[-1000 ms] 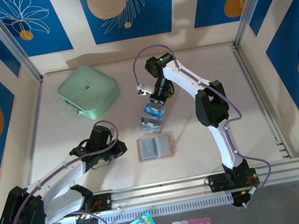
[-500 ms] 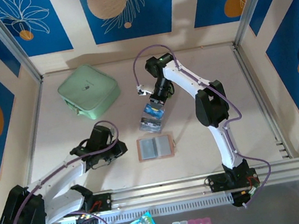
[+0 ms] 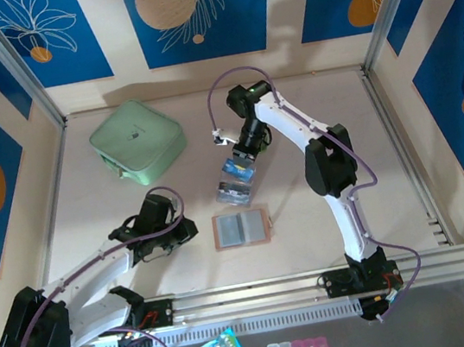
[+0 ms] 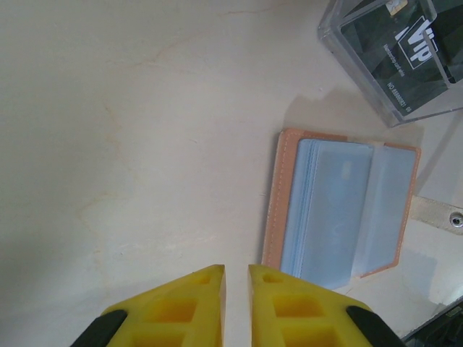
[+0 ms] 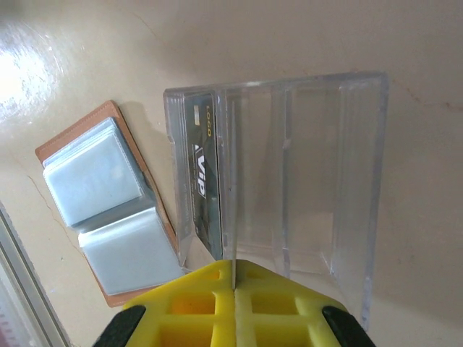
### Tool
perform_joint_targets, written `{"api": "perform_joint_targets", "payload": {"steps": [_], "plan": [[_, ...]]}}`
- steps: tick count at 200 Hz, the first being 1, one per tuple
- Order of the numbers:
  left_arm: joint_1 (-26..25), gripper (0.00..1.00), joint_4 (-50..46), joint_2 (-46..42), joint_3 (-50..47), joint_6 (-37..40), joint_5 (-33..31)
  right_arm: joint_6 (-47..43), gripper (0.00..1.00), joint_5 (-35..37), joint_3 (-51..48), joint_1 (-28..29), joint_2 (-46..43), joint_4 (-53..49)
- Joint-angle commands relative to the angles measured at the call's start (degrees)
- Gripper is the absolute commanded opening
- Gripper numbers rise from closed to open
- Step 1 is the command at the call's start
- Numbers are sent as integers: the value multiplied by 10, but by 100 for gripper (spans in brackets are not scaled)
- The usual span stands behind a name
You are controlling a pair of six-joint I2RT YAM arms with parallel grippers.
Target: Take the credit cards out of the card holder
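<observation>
**Card going into the clear box, holder lying open**

Step, as I judge it: stowing a pulled card. The right end effector [image 5: 234, 278] hangs over the clear box [image 5: 304, 166], on the far side of the card holder [image 3: 242, 229]. Its tips are pressed together. A thin pale edge runs up from between them, and I can't tell if that is a card held edge-on or a box divider.

The left end effector [image 4: 236, 278] sits low, left of the holder, tips almost together with a slim gap and nothing between them. The holder lies open and flat mid-worktop [image 3: 354, 112], near of the box and just apart from it. One dark card [image 5: 201, 191] lettered "VIP" stands on edge in the box slot nearest the holder.

Next, likely: part the right tips, move to the holder and pinch a card edge while the left pins the leather.

Materials:
- Holder: tan-pink, leather-like, stitched rim, cloudy grey-blue plastic sleeves; can't tell if any hold cards.
- Box: hard, clear, ribbed into slots.
- Card: thin, stiff, glossy.
- Worktop: pale beige with faint brown veins.
</observation>
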Motion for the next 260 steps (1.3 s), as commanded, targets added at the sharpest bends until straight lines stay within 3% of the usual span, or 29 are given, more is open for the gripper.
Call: {"api": "perform_joint_targets", "payload": {"steps": [1,128,186,209,260], "plan": [[10,15,5,1,-9,-3,8,-8,6,-17,-10,-5,-30,1],[10,15,0,-3,-11,-3,7,-29,6,-16,-39,6,29,-10],[11,15,-4,-10,-14,-3,4,-29,16,-24,-26,9,49,-10],[12,15,-3,-9,-13,-2,4,-13,21,-16,-26,4,38,1],[12,15,7,-3,-16,-5,7,50,22,52,-77,-8,-50,70]]}}
